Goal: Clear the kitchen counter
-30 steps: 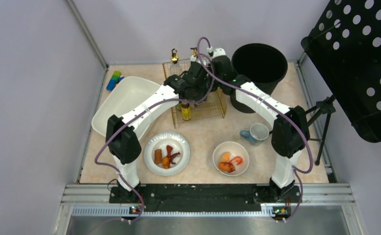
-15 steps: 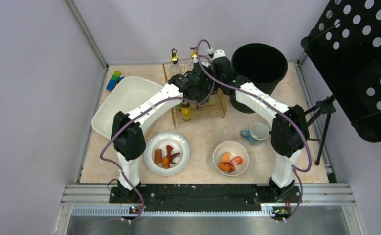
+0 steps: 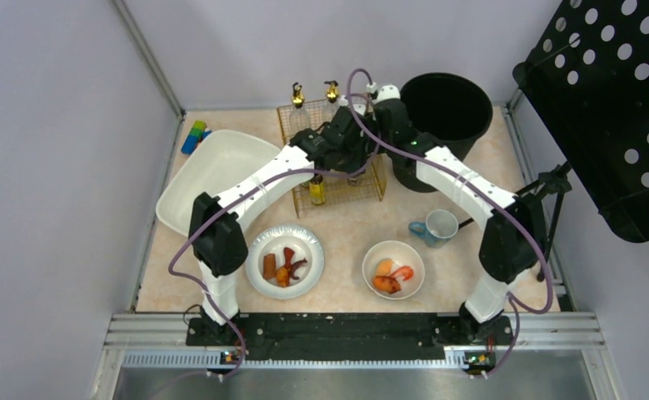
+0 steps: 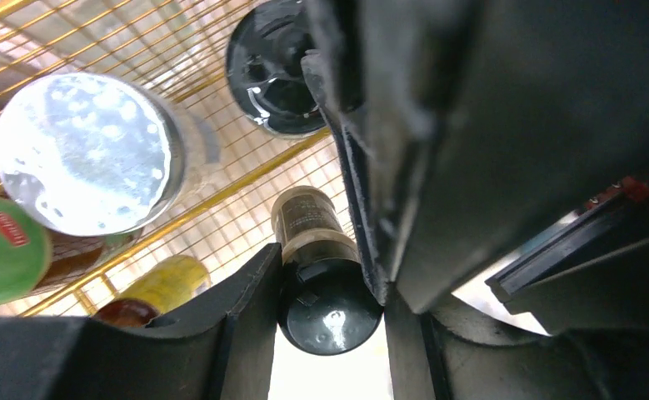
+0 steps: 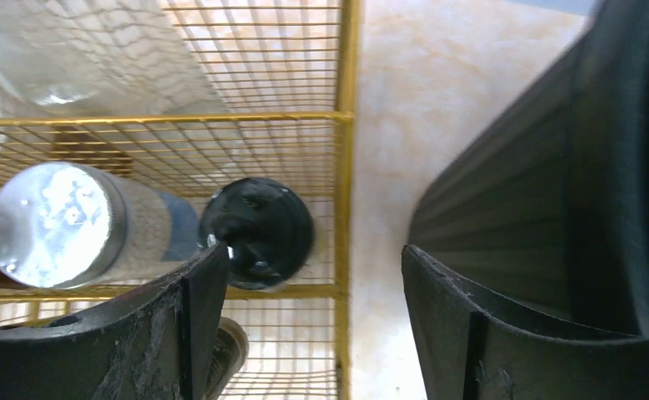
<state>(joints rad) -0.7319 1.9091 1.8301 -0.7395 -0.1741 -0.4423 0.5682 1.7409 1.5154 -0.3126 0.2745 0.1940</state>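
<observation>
Grey walls edge the kitchen counter (image 3: 350, 229), a flat beige-peach slab with a faint marbled pattern that fills the floor of the enclosure in front of both arm bases. At its back stands a gold wire rack (image 3: 341, 196) with bottles and jars inside, and both arms reach over it.

The left gripper (image 4: 325, 275) is clamped on a small black-capped jar (image 4: 331, 312), with a finger pressed against each side of the cap. Above it and to its left in the left wrist view are a silver-lidded jar (image 4: 83, 150), a black-lidded jar (image 4: 275, 71) and a yellow bottle (image 4: 167, 283), all within the rack.

The right gripper (image 5: 312, 275) hangs with its fingers spread wide and nothing between them, above the rack's right edge. The black-lidded jar sits just inside that edge.

A black bucket (image 3: 462, 125) stands just right of the rack in the back corner. A white oval tub (image 3: 208, 167) lies on the counter's left side, with blue and green blocks (image 3: 194, 136) behind it.

Nearer the arm bases are a paper plate (image 3: 256, 250) of orange-brown food scraps, a white bowl (image 3: 368, 267) of orange and red pieces, and a mug (image 3: 441, 225) with a blue handle.
</observation>
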